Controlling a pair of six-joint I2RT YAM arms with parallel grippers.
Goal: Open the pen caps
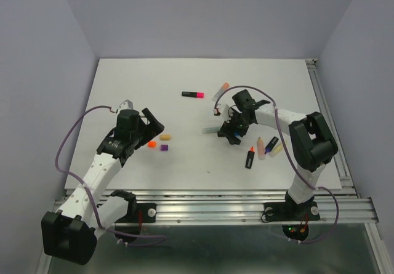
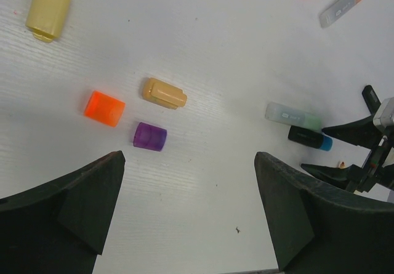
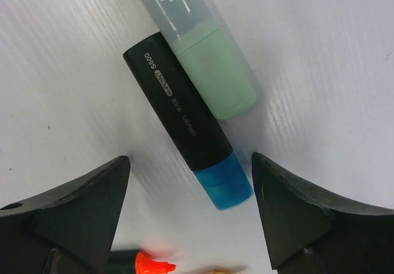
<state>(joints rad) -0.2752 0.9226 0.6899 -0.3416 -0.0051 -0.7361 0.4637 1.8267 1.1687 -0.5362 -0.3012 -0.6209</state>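
Note:
My right gripper (image 3: 189, 163) is open and low over the table, its jaws either side of the blue cap (image 3: 228, 183) of a black pen (image 3: 175, 104); it touches neither. A pale translucent pen with a green cap (image 3: 217, 72) lies against that pen. In the top view the right gripper (image 1: 231, 132) is right of centre. My left gripper (image 2: 188, 160) is open and empty, also shown in the top view (image 1: 152, 129). Loose caps lie ahead of it: orange (image 2: 104, 108), peach (image 2: 164, 93), purple (image 2: 150, 136) and yellow (image 2: 48, 9).
A black pen with a pink cap (image 1: 193, 93) and a translucent pen with a peach cap (image 1: 221, 90) lie farther back. Several uncapped pens (image 1: 263, 149) lie right of the right gripper; one orange tip (image 3: 151, 265) shows between its fingers. A metal rail (image 1: 246, 195) edges the table's near side.

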